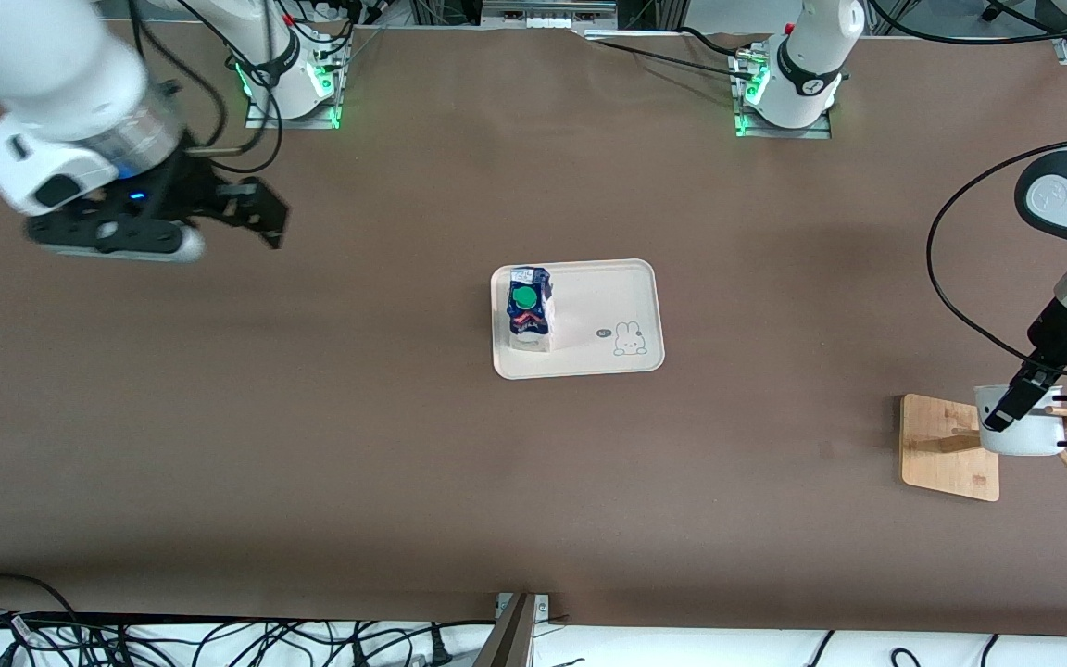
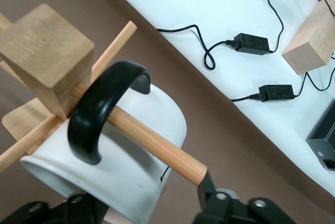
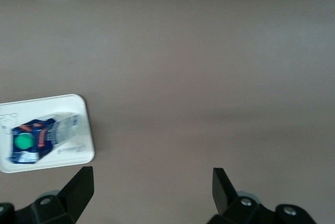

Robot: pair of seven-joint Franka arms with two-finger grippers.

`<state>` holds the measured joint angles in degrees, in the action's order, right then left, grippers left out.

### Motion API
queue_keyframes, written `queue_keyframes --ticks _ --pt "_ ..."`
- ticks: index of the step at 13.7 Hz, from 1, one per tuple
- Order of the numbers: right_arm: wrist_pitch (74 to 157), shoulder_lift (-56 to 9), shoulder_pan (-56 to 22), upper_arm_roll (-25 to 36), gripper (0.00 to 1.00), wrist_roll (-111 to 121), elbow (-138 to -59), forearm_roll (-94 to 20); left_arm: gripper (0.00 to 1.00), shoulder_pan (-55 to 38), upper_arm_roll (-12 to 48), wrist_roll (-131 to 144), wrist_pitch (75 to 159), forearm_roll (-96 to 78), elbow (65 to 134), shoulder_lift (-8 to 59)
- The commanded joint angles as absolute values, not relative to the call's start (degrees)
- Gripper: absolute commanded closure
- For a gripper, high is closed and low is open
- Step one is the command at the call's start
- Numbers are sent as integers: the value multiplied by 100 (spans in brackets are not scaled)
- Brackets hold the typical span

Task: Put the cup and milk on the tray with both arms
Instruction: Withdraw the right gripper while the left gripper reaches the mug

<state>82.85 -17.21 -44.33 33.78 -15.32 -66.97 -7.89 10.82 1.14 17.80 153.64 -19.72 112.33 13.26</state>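
The cup point(image 1: 1026, 434), a white mug, hangs by its black handle point(image 2: 99, 114) on a peg of the wooden stand point(image 1: 946, 449) at the left arm's end of the table. My left gripper point(image 1: 1006, 412) straddles the cup's point(image 2: 136, 166) wall at the rim. One finger is at the mouth and the other finger point(image 2: 207, 192) stands outside with a gap to the wall, so my left gripper point(image 2: 141, 200) is open. The milk point(image 1: 530, 310) stands on the tray point(image 1: 608, 306) at mid-table. My right gripper point(image 1: 251, 218) hangs open and empty above the right arm's end.
The stand's square post point(image 2: 42, 51) and pegs point(image 2: 157, 145) crowd the cup. The right wrist view shows my right gripper point(image 3: 152, 182) over bare table, with the milk point(image 3: 31, 140) and the tray point(image 3: 86, 124) off to one side. Power adapters point(image 2: 251, 43) and cables lie on a white surface past the table's edge.
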Motion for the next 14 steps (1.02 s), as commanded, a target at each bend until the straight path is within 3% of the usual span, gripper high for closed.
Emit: queue_keyframes --ticks 1,2,3,8,10,14 --pt "8428 -1889 -4247 3814 0 -356 -6557 -747 74 1090 149 1810 15338 -2101 11197 1275" --pt "8464 -1916 -4071 3814 0 5 -6557 -756 78 1090 149 1811 15198 -2101 11197 1257" --pt "8490 -1925 -3913 3823 0 261 -6557 -765 95 1099 149 1819 15040 -2092 11189 1187" --pt "8569 -1969 -3472 3797 0 1134 -6565 -809 100 1090 158 1837 14644 -2083 11171 1020" --pt "8718 -1969 -3315 3640 0 1142 -6609 -922 100 1064 167 1846 13900 -2039 10926 941" --pt "8754 -1837 -954 937 0 1265 -6645 -783 100 1020 341 1846 13106 -1986 10513 932"
